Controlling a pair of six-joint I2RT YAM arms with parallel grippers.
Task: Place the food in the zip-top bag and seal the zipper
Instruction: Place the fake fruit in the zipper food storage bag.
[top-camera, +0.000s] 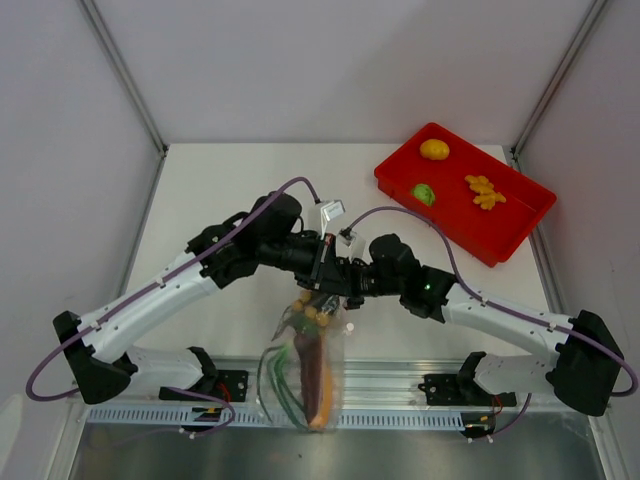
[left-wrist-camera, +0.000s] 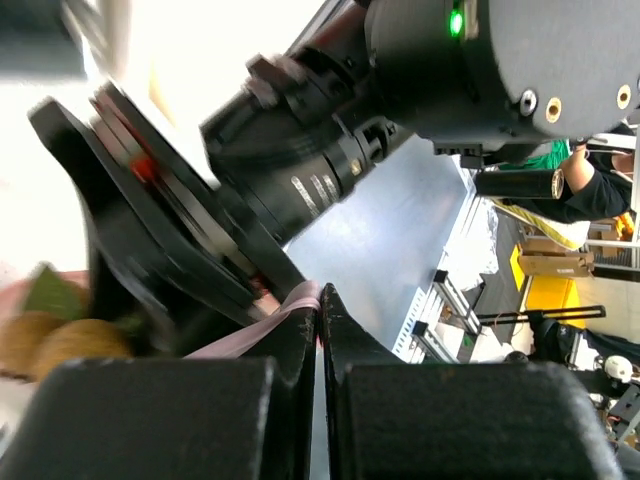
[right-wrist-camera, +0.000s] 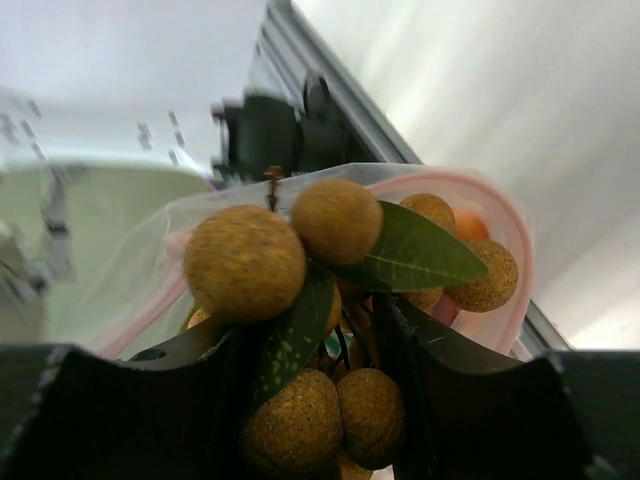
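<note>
The clear zip-top bag (top-camera: 305, 385) hangs over the table's near edge, with an orange piece, a purple-red piece and green leaves of food inside. My left gripper (top-camera: 318, 268) (left-wrist-camera: 320, 302) is shut on the pinkish zipper (left-wrist-camera: 262, 326) at the bag's mouth. A bunch of brown-yellow round fruit with green leaves (right-wrist-camera: 300, 260) (top-camera: 316, 312) sits between the fingers of my right gripper (right-wrist-camera: 345, 335) (top-camera: 345, 285), which is shut on it. The bunch is at the bag's mouth, ringed by the pink zipper (right-wrist-camera: 512, 300).
A red tray (top-camera: 520, 225) stands at the back right, holding a yellow round fruit (top-camera: 434, 149), a green piece (top-camera: 424, 194) and orange lumpy pieces (top-camera: 484, 191). The right arm's wrist (left-wrist-camera: 330, 150) fills the left wrist view. A metal rail (top-camera: 400, 385) runs along the near edge.
</note>
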